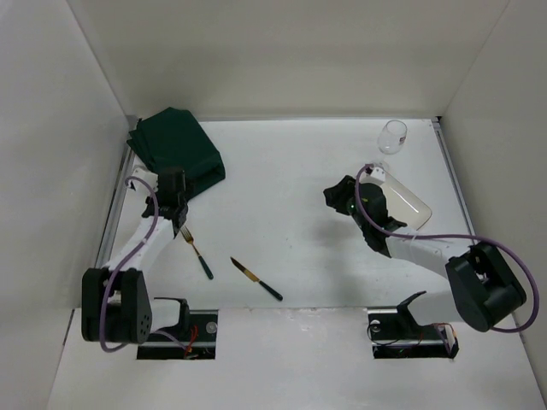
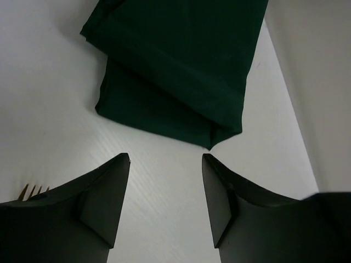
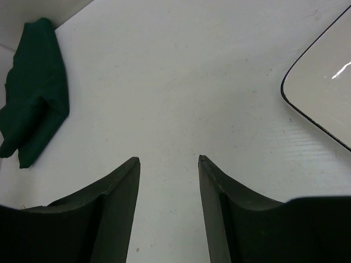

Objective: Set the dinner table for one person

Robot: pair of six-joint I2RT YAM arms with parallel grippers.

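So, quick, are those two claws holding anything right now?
Left claw: open, holding nothing.
Right claw: open, holding nothing.

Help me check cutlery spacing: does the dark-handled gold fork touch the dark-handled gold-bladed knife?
Apart. The top view shows bare white table between the dark-handled gold fork and the dark-handled gold-bladed knife.

dinner table [image 1: 282,162] | green cloth [image 1: 175,149] far-left corner, left gripper [image 1: 173,205] at its near edge | fork [image 1: 197,252], knife [image 1: 255,279] front-left, apart | white plate [image 1: 413,203] right, partly under the arm | glass [image 1: 393,135] just behind plate
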